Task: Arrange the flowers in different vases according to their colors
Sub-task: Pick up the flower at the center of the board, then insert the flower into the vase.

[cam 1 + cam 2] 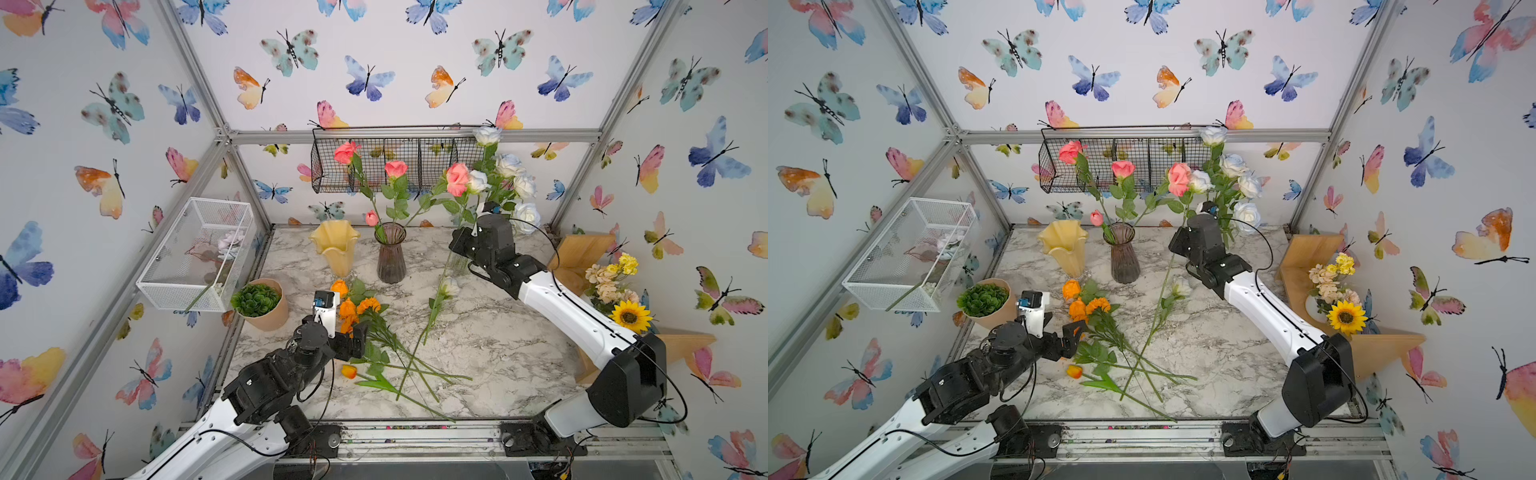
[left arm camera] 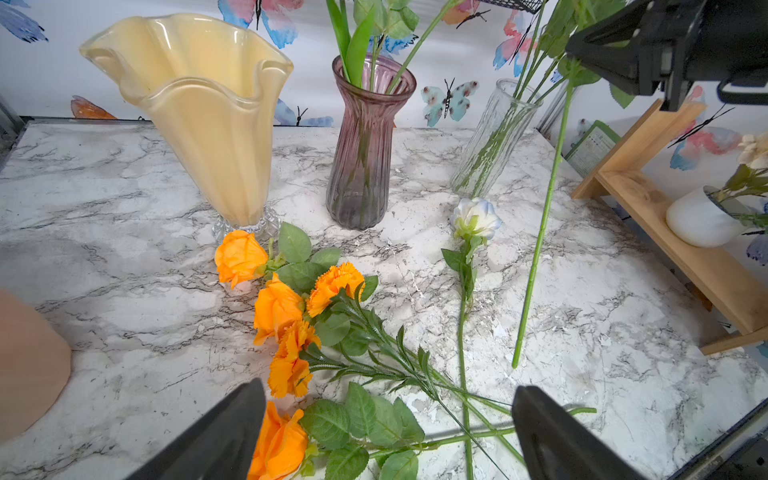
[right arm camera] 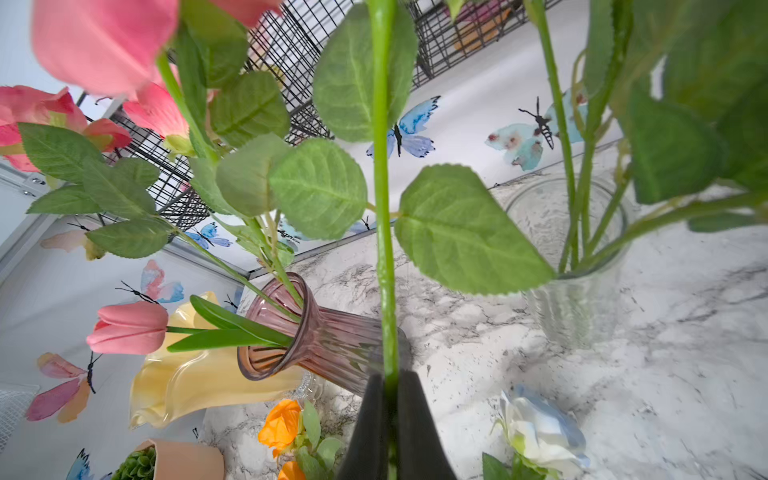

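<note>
Several orange flowers (image 1: 349, 307) and an orange tulip (image 1: 349, 371) lie on the marble table, stems crossing. My left gripper (image 2: 388, 395) hangs open well above the table. The creamy yellow vase (image 1: 336, 249) is empty. Pink roses (image 1: 395, 168) and a pink tulip stand in the purple vase (image 1: 390, 257). White-blue roses (image 1: 515, 174) fill the clear vase (image 2: 494, 141). One white-blue rose (image 1: 449, 286) lies on the table. My right gripper (image 3: 390, 378) is shut on a long green stem (image 2: 540, 232) beside the clear vase; its bloom is out of the wrist view.
A succulent in a tan pot (image 1: 262, 303) stands at the table's left edge. A white mesh basket (image 1: 195, 253) and a black wire basket (image 1: 395, 162) hang on the walls. A wooden shelf (image 1: 582, 249) on the right carries a sunflower bouquet (image 1: 623, 291).
</note>
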